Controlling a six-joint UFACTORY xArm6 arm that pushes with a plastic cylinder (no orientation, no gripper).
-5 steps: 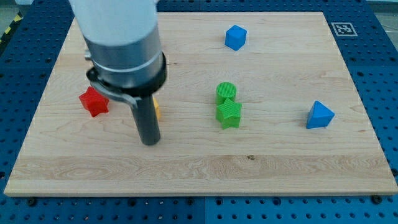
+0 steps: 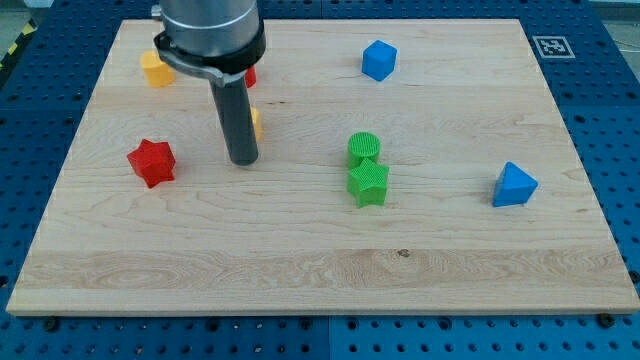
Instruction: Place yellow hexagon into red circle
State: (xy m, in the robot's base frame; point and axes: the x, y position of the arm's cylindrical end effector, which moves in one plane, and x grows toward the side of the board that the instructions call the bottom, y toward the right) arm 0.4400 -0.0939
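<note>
A pale wooden board (image 2: 300,250) with fine straight grain lies on a blue perforated bench (image 2: 620,130), and the small blocks on it all look like matte plastic, some with ribbed printed layers.

My tip (image 2: 243,160) is the blunt lower end of a straight dark rod hanging from a grey metal cylinder with a black collar. It rests on the board just below a small yellow block (image 2: 257,123), whose sliver shows at the rod's right edge; most of that block is hidden, so its shape cannot be made out. There are no fingers on this arm, only the rod, so nothing is wide, narrow or holding.

There are eight blocks:
- Two yellow: the half-hidden one by the rod, and a yellow block (image 2: 155,68) near the view's top left, well apart from my tip.
- Two red: a red star (image 2: 151,162) to the view's left of my tip, and a red block (image 2: 250,73) peeking out behind the collar, its outline mostly covered.
- Two green: a green cylinder (image 2: 364,148) touching a green star (image 2: 368,184) just below it.
- Two blue: a blue cube-like block (image 2: 379,59) at the top and a blue triangle (image 2: 514,185) at the right.

A black-and-white square marker (image 2: 552,46) sits at the board's top right corner; it carries no readable words.
</note>
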